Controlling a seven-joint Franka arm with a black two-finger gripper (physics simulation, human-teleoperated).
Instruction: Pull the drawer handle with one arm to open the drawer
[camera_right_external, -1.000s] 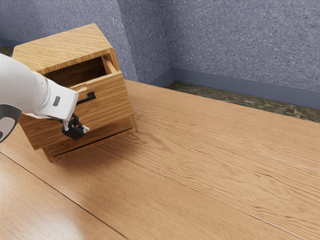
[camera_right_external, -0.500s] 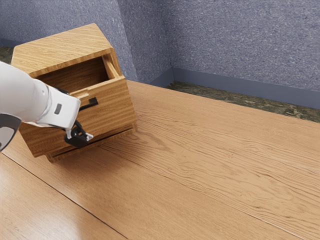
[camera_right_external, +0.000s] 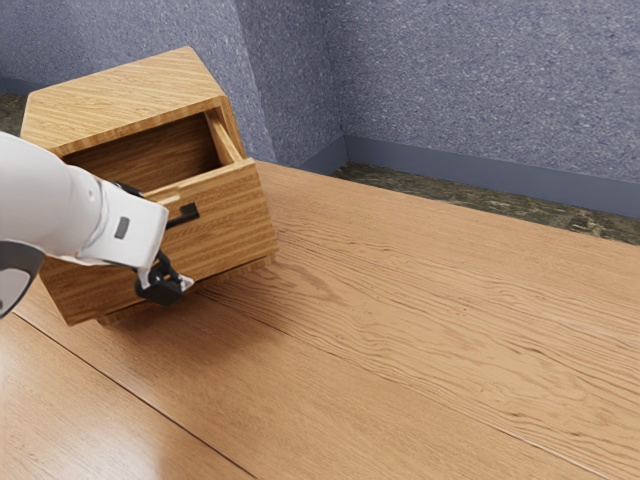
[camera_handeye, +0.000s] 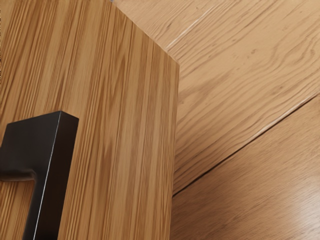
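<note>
Hanging close at front of part-open drawer (camera_right_external: 220, 215), below black handle (camera_right_external: 186, 211): hand (camera_right_external: 160, 285); spread or pinching, cannot tell.

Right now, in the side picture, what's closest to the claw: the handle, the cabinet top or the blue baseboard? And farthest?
1. Handle, on the drawer front just above the claw.
2. Cabinet top, higher up, farther back.
3. Baseboard, far off along the wall.

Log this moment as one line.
drawer: partly open | handle: black, on drawer front | gripper: at drawer front
</note>
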